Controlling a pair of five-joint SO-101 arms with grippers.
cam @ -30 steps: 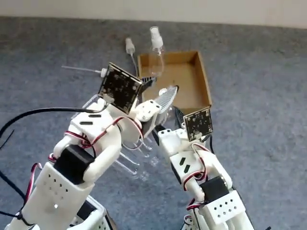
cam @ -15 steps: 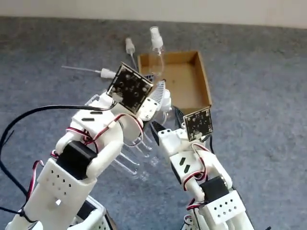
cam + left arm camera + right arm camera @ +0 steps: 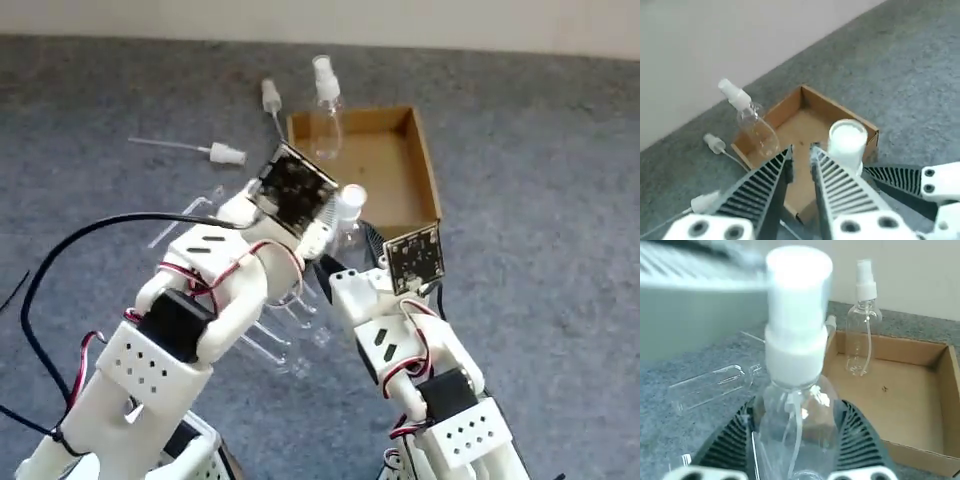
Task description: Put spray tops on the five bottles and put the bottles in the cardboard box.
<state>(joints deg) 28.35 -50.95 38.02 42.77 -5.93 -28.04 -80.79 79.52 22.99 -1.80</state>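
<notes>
Carpet (image 3: 560,150) is grey and lies under everything. The cardboard box (image 3: 385,165) sits open at 12 to 1 o'clock from the two grippers in the high view.

The right gripper (image 3: 796,415) is clamped on the body of a clear bottle (image 3: 805,395), one ribbed finger on each side, and the bottle is upright. That bottle sits just off the box's 7 o'clock corner and outside it. Its white spray top (image 3: 350,198) is on the neck.

The left gripper (image 3: 801,150) has a narrow slit between its fingers with nothing in it. The spray top is outside that slit, just beside one finger. I can't tell whether they touch. In the high view the left gripper is at 9 o'clock of the cap.

A second bottle (image 3: 325,125) with its top fitted stands upright inside the box at the 11 o'clock corner. Empty bottles (image 3: 270,348) lie on the carpet at 7 o'clock of the held one, partly under the left arm, so the count is unclear.

One loose spray top (image 3: 270,95) lies outside the box, just off its 11 o'clock corner. Another loose top (image 3: 228,154) is at the box's 9 o'clock, with its tube pointing to 9.
</notes>
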